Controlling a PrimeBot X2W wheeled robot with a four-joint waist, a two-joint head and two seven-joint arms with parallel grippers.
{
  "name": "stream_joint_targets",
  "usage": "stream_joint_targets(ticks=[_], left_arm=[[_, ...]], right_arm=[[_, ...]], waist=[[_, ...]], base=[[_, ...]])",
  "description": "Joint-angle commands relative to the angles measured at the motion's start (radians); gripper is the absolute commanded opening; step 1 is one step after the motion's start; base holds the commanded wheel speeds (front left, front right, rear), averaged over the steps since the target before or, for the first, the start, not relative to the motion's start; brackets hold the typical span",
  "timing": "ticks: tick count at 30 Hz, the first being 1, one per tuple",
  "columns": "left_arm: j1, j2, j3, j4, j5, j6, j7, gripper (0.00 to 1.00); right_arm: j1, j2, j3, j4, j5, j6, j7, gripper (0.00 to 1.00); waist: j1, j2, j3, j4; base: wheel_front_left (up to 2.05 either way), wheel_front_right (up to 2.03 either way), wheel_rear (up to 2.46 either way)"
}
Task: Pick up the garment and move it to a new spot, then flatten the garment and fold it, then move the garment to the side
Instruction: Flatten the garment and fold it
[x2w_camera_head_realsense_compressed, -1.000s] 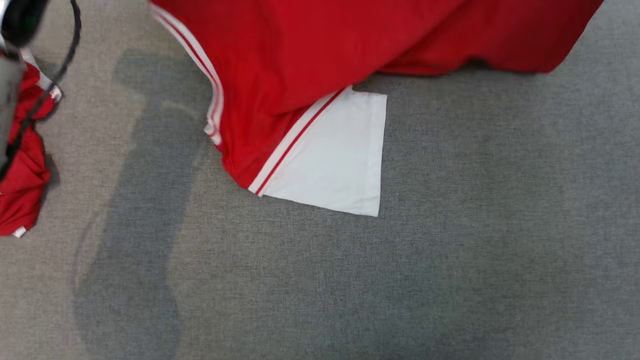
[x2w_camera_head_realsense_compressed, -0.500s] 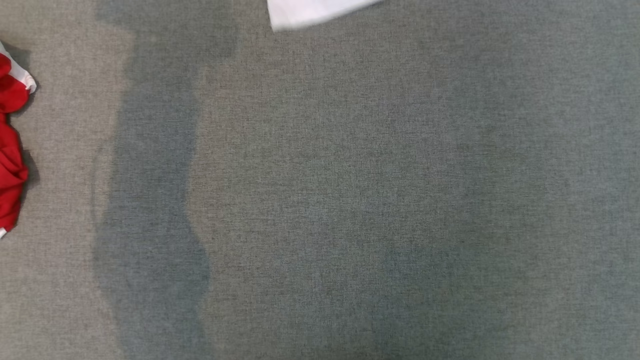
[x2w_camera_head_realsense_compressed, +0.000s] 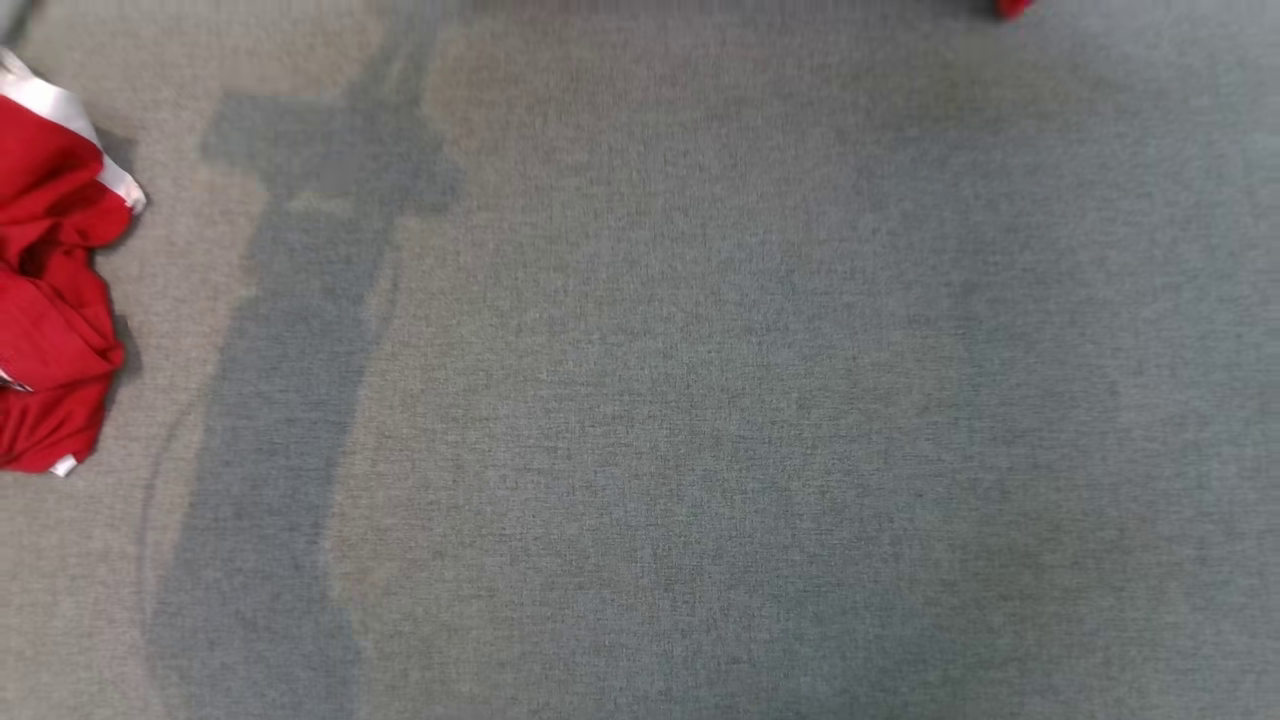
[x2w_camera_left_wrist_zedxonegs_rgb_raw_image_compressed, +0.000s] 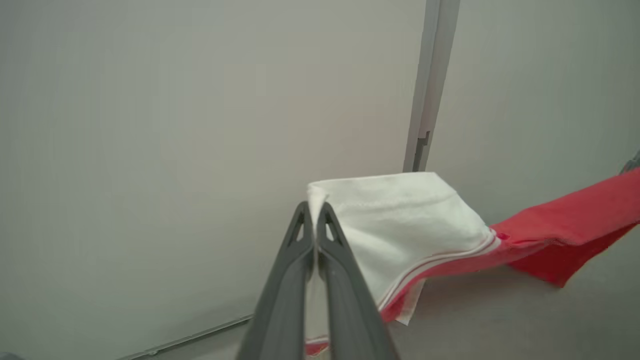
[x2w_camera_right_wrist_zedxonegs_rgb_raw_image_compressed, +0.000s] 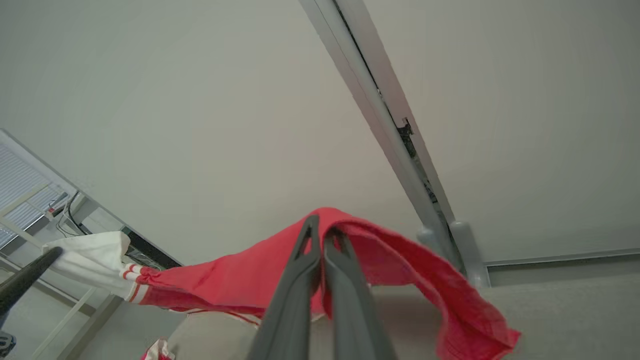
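**Garment (x2w_camera_right_wrist_zedxonegs_rgb_raw_image_compressed: 225, 280) stretched in the air, pinched at both ends**

Head view:
- Table (x2w_camera_head_realsense_compressed: 700, 400) has a grey woven cover, flat.
- Long dark shadow (x2w_camera_head_realsense_compressed: 280, 400) runs down its left part.
- Crumpled red heap (x2w_camera_head_realsense_compressed: 50, 300) with white trim lies on the table at the left edge.
- Small red tip (x2w_camera_head_realsense_compressed: 1012, 8) at the top edge. Can't tell which cloth it belongs to.

Left wrist view:
- Left gripper (x2w_camera_left_wrist_zedxonegs_rgb_raw_image_compressed: 315, 207) is clamped on the corner of the white sleeve, with cloth pinched between the tips.
- The sleeve is soft knit with two thin red stripes at the seam. The red body runs off to the right, sagging above the table.
- Behind it is a plain pale wall (x2w_camera_left_wrist_zedxonegs_rgb_raw_image_compressed: 150, 125) with a grey post (x2w_camera_left_wrist_zedxonegs_rgb_raw_image_compressed: 430, 85) straight behind the sleeve.
- Nothing touches the cloth apart from the fingers.

Right wrist view:
- Right gripper (x2w_camera_right_wrist_zedxonegs_rgb_raw_image_compressed: 320, 222) is clamped on a red edge, and the fabric drapes over both sides of the fingers.
- This angle gives the full span. Red cloth stretches left to the white sleeve, where a dark finger (x2w_camera_right_wrist_zedxonegs_rgb_raw_image_compressed: 25, 280) of the left gripper meets it.
- A loose red flap hangs lower right, above the table.
- The same post crosses the frame diagonally, near the cloth but behind it.
- Blinds (x2w_camera_right_wrist_zedxonegs_rgb_raw_image_compressed: 20, 185) are at far left.
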Motion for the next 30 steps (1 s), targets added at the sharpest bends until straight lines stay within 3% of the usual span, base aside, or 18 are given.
stream_joint_targets(ticks=[1, 15, 22, 30], left_arm=[[0.061, 0.02, -0.03, -0.039, -0.035, -0.001, 0.021, 0.0], [0.581, 0.354, -0.242, -0.524, -0.411, 0.004, 0.301, 0.0], [0.725, 0.47, -0.304, -0.71, -0.513, 0.066, 0.423, 0.0], [0.842, 0.605, -0.373, -0.991, -0.634, 0.148, 0.561, 0.0]], right_arm=[[0.066, -0.016, 0.026, -0.029, 0.027, 0.002, 0.027, 0.0], [0.607, -0.169, 0.166, -0.215, 0.208, 0.002, 0.378, 0.0], [0.78, -0.228, 0.166, -0.269, 0.209, 0.002, 0.514, 0.0], [0.985, -0.284, 0.095, -0.368, 0.172, 0.002, 0.663, 0.0]], waist=[[0.0, 0.0, -0.047, -0.001], [0.0, 0.0, -0.256, -0.034], [0.0, 0.0, -0.318, -0.04], [0.0, 0.0, -0.346, -0.037]], base=[[0.0, 0.0, 0.0], [0.0, 0.0, 0.0], [0.0, 0.0, 0.0], [0.0, 0.0, 0.0]])
